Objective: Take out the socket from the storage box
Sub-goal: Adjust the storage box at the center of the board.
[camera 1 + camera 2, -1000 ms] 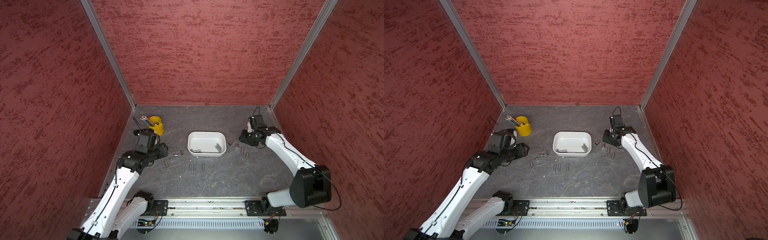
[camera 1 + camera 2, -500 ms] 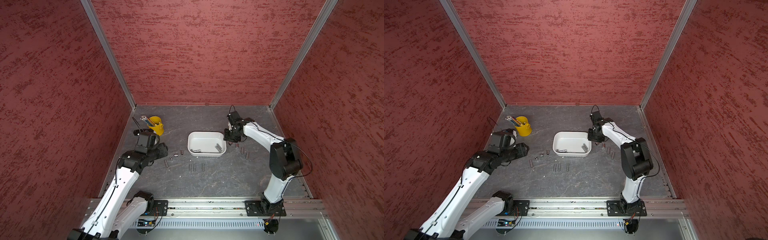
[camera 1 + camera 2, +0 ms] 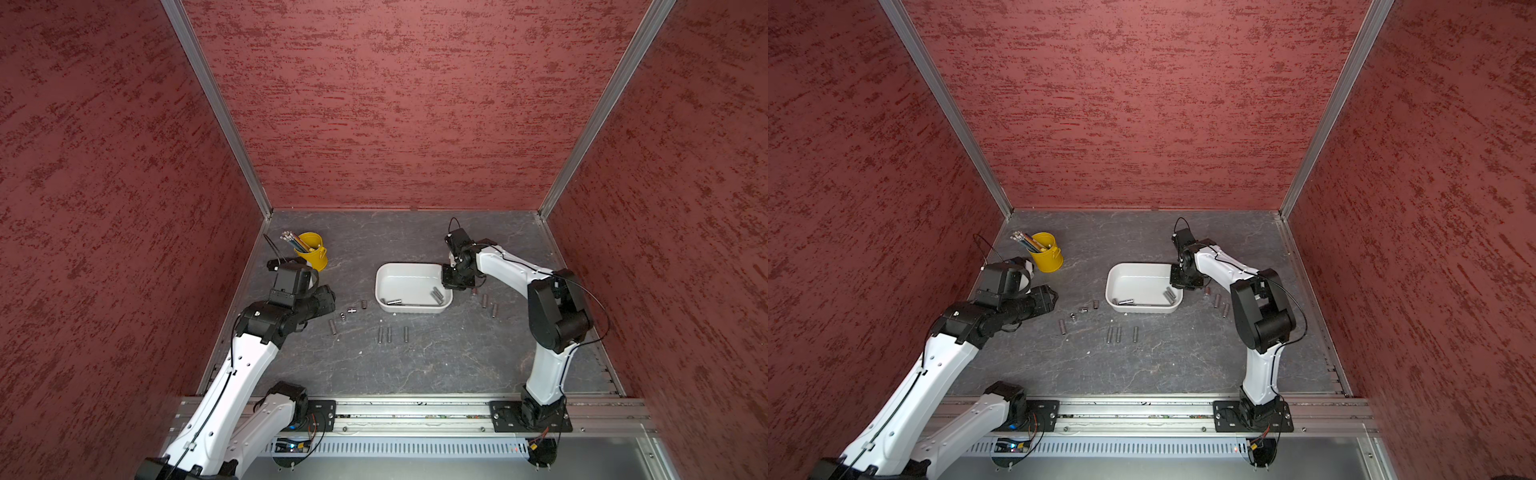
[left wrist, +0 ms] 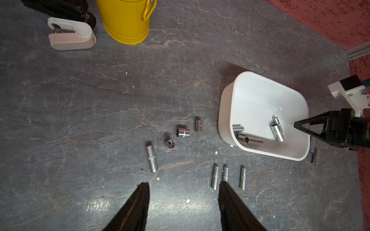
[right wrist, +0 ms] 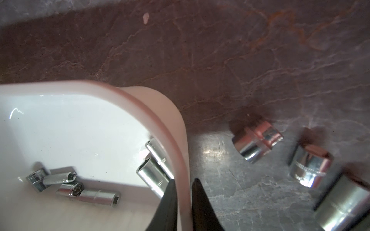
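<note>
The white storage box (image 3: 405,280) (image 3: 1138,280) (image 4: 260,100) sits mid-table. Several chrome sockets lie inside: two side by side near its right end (image 3: 437,295) (image 4: 277,132) (image 5: 154,174), others along the near wall (image 3: 392,301) (image 5: 88,195). My right gripper (image 3: 446,286) (image 3: 1173,285) (image 5: 183,180) is shut on the box's right-end wall (image 5: 180,140), one finger inside beside a socket, one outside. My left gripper (image 3: 327,300) (image 4: 183,185) hovers open over bare table, left of the box, holding nothing.
A yellow pencil cup (image 3: 311,251) (image 4: 126,20) stands at the back left, a white clip-like object (image 4: 70,34) beside it. Loose sockets lie left of the box (image 4: 183,133), in front of it (image 3: 388,334) and right of it (image 5: 258,140). Red walls enclose the table.
My right arm swung left from the sockets right of the box to the box's right end, and its jaws closed on the wall. The left arm has not moved.
</note>
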Robot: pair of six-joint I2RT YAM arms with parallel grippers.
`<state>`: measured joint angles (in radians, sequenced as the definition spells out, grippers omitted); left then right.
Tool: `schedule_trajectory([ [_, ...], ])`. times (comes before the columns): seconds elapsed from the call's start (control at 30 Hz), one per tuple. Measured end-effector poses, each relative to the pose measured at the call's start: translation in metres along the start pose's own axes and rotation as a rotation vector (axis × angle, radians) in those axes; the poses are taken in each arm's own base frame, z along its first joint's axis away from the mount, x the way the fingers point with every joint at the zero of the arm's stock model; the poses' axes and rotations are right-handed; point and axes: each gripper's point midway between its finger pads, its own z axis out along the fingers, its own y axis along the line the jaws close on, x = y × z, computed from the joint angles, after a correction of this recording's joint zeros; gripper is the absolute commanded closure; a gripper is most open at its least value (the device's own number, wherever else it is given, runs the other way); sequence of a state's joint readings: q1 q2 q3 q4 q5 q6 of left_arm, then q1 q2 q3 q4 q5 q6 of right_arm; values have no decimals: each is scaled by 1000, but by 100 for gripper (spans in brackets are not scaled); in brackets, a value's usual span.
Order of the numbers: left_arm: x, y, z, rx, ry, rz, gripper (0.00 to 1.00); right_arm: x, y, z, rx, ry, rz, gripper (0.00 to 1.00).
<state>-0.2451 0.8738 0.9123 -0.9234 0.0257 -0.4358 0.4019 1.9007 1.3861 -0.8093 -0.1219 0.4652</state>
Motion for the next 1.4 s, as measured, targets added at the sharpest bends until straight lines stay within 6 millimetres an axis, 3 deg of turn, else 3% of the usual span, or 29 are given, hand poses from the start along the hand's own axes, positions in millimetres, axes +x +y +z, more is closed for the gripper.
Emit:
schedule_trajectory([
  [0.57, 0, 0, -1, 6, 0, -7, 42, 4, 2, 1, 11, 15, -7, 100],
  [0.97, 3, -4, 1, 31, 23, 0, 42, 8, 20, -11, -29, 141, -4, 100],
  [1.4, 5, -7, 2, 47, 31, 0, 41, 29, 21, -20, -74, 297, 26, 100],
])
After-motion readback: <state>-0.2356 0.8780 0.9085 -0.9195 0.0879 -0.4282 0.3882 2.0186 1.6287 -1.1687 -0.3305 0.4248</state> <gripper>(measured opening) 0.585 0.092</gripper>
